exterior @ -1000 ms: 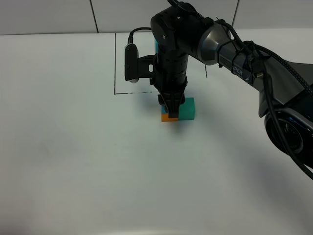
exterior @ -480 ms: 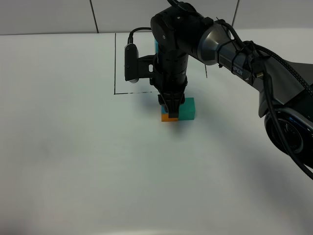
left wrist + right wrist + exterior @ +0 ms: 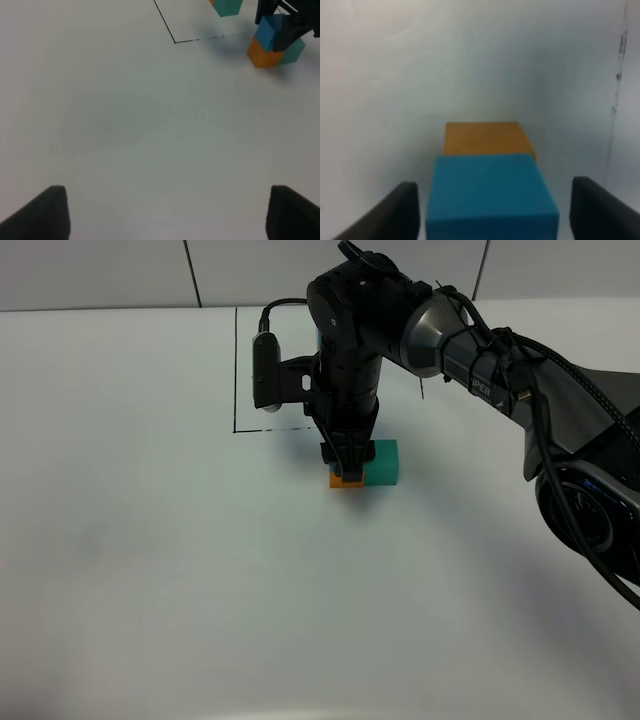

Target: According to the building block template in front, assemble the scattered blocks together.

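Note:
The blue cube [image 3: 490, 192] rests on top of the orange cube [image 3: 487, 137]. The teal-green cube [image 3: 384, 462] stands against the orange cube [image 3: 340, 481] on the table. My right gripper [image 3: 347, 468] reaches across the middle and hangs straight down over the stack. Its fingers [image 3: 395, 212] stand on either side of the blue cube with narrow gaps, so it looks open. The stack also shows in the left wrist view, blue [image 3: 271, 31] on orange [image 3: 264, 54]. A teal cube of the template [image 3: 227, 6] sits inside the black drawn rectangle [image 3: 235, 370], mostly hidden behind the arm. My left gripper [image 3: 172, 215] is open and empty.
White table surface [image 3: 150, 570] all around the stack. The right arm's cables and base [image 3: 590, 510] fill the right side. A tiled wall [image 3: 100, 270] runs along the back. The left arm is out of the exterior high view.
My right gripper has shifted a little at the stack. The cubes have not moved.

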Robot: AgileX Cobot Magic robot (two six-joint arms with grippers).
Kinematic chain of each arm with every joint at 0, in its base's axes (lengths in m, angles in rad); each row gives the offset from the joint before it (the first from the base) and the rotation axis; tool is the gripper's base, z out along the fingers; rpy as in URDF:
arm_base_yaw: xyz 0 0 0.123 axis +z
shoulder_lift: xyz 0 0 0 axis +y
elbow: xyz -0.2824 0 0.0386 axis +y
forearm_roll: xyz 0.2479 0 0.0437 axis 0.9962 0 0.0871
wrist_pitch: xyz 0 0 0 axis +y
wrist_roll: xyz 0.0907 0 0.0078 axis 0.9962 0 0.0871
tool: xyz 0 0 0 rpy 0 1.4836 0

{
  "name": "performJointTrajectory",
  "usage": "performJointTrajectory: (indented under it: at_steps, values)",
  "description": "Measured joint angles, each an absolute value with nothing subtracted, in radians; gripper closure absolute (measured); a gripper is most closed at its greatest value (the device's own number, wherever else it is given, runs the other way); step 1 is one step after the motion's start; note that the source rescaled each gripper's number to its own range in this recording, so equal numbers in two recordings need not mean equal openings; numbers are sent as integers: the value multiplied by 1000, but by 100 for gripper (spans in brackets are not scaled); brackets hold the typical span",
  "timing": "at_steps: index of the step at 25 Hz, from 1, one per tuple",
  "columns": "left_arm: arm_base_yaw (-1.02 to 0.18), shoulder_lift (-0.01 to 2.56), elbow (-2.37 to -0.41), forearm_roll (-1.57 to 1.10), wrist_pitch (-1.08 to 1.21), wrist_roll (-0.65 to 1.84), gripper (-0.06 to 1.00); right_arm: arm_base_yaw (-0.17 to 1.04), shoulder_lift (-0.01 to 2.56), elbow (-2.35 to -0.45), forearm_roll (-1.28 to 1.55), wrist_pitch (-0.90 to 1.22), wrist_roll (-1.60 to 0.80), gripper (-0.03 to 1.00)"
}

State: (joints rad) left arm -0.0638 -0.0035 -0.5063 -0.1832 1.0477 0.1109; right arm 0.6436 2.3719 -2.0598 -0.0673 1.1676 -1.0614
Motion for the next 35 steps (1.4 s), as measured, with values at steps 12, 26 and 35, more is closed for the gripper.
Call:
performJointTrajectory:
  at_steps: [12, 26, 35]
  values:
    - [-64, -4, -506, -183, 1048, 111, 17, 644, 2349, -2060, -67, 1204, -1027, 11]
    - [-64, -4, -506, -183, 1048, 111, 17, 643, 2279, -2060, -77, 1213, -936, 5]
    - [-64, -4, -506, -183, 1048, 111, 17, 643, 2312, -2060, -76, 1211, -911, 5]
